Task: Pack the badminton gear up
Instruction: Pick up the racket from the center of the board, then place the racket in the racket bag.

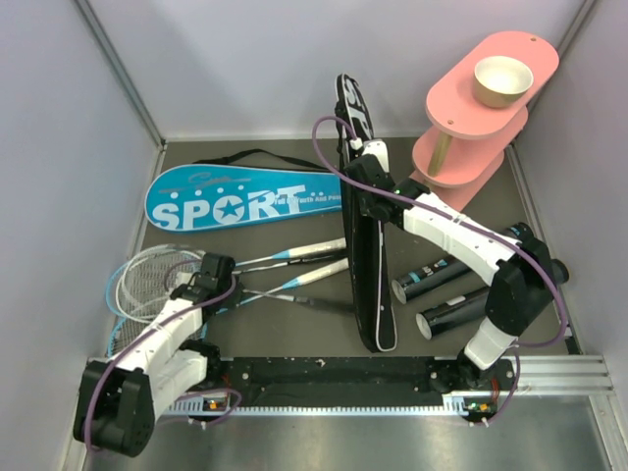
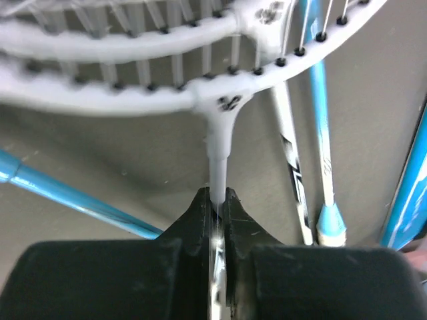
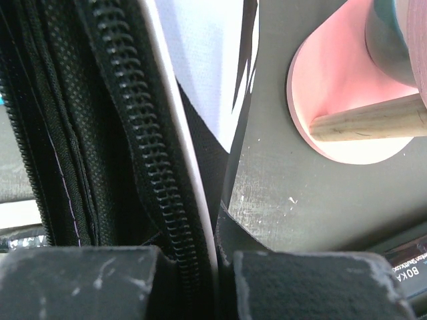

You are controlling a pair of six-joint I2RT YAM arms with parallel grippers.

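Observation:
Four rackets [image 1: 157, 280] lie at the front left, their heads overlapping and their shafts running right. My left gripper [image 2: 218, 197] is shut on the white racket's shaft [image 2: 219, 153], just below its throat; in the top view this gripper [image 1: 213, 279] sits at the heads' right edge. The black racket bag [image 1: 368, 265] stands on its edge in the middle. My right gripper [image 3: 223, 257] is shut on the bag's open zipper edge [image 3: 143, 153], which in the top view puts this gripper [image 1: 355, 191] on the bag's upper half. The blue SPORT bag [image 1: 245, 201] lies flat behind the rackets. Two black tubes [image 1: 446, 278] [image 1: 461, 312] lie to the right of the black bag.
A pink three-tier stand [image 1: 481, 108] with a tan bowl [image 1: 502, 80] on top fills the back right corner, its base [image 3: 340, 87] close to my right gripper. Grey walls close in the left, back and right sides. A black rail [image 1: 334, 378] runs along the near edge.

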